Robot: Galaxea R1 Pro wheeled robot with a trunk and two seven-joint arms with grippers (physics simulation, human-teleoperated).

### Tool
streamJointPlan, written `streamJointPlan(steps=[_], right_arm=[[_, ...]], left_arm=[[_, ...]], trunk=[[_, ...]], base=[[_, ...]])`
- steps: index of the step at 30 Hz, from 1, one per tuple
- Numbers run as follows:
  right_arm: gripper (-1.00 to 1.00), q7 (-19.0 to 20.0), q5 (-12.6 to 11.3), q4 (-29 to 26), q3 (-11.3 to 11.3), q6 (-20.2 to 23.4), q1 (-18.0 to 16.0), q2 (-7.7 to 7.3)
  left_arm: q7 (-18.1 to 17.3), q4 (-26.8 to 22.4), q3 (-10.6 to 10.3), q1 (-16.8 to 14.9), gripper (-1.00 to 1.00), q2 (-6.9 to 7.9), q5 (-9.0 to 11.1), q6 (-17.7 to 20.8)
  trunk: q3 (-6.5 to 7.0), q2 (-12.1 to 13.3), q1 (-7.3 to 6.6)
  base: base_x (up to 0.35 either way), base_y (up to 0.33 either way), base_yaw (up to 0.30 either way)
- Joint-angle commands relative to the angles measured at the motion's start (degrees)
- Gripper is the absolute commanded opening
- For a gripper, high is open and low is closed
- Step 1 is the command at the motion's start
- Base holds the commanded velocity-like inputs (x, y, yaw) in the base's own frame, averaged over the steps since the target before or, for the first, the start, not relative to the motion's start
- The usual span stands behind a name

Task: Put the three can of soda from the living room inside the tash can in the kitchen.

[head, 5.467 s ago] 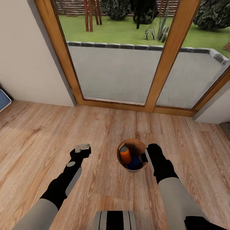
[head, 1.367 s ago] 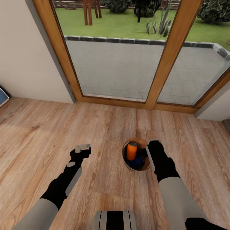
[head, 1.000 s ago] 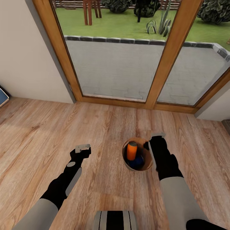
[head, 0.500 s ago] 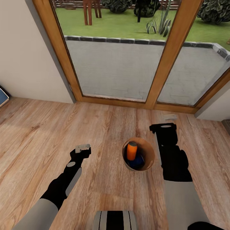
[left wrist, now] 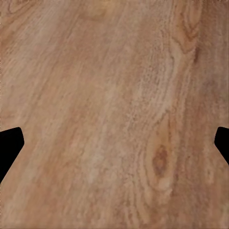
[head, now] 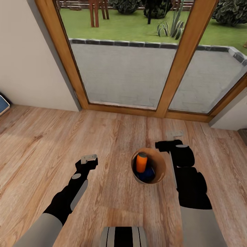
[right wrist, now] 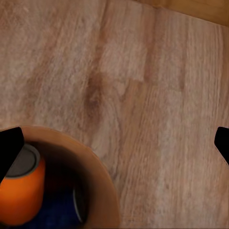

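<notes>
Head view shows the trash can standing on the plank floor between my two arms, near the wood-framed glass doors. Inside it I see an orange soda can upright against the left wall and a dark blue soda can low beside it; a third can I cannot make out. My right gripper hangs just beyond the bin's far right rim, released and holding nothing, its fingertips wide at both edges of the right wrist view, where the orange can's pale top sits below the rim. My left gripper hovers over bare floor to the left, also spread and empty. I judge these cans light, stiff and smooth-sided, so they could slip; a squeeze across the middle of the body looks safest. The bin seems light and easy to tip, best taken by its rim.
</notes>
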Motion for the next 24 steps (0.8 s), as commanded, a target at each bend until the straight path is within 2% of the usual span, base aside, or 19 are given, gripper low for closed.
streamJointPlan(steps=[1, 6, 19, 23, 24], right_arm=[[1.00, 0.2, 0.0, 0.0, -0.3, -1.6, 0.9, -0.01], [1.00, 0.4, 0.0, 0.0, -0.7, -3.7, 2.0, -0.02], [1.00, 0.4, 0.0, 0.0, -0.9, -4.5, 2.4, -0.02], [1.00, 0.3, 0.0, 0.0, -0.8, -4.5, 2.5, 0.00], [1.00, 0.4, 0.0, 0.0, -0.7, -4.4, 2.6, 0.04]], left_arm=[[0.0, 0.0, 0.0, 0.0, 1.00, -0.02, 0.0, 0.0], [0.0, -0.1, 0.0, 0.0, 1.00, -0.05, 0.0, 0.0], [-0.2, -0.7, 0.0, 0.0, 1.00, -0.01, 0.0, 0.6], [-0.3, -2.1, 0.0, 0.0, 1.00, 0.02, 0.0, 0.9], [-0.3, -4.3, 0.0, 0.5, 1.00, 0.06, 0.0, 1.8]], trunk=[[0.19, 0.4, -0.22], [1.08, 2.4, -1.32], [3.42, 7.6, -4.18], [4.14, 9.2, -5.06], [4.31, 9.6, -5.28]], base=[[0.000, 0.000, 0.000], [0.000, 0.000, 0.000], [0.000, 0.000, 0.000], [0.000, 0.000, 0.000], [0.000, 0.000, 0.000]])
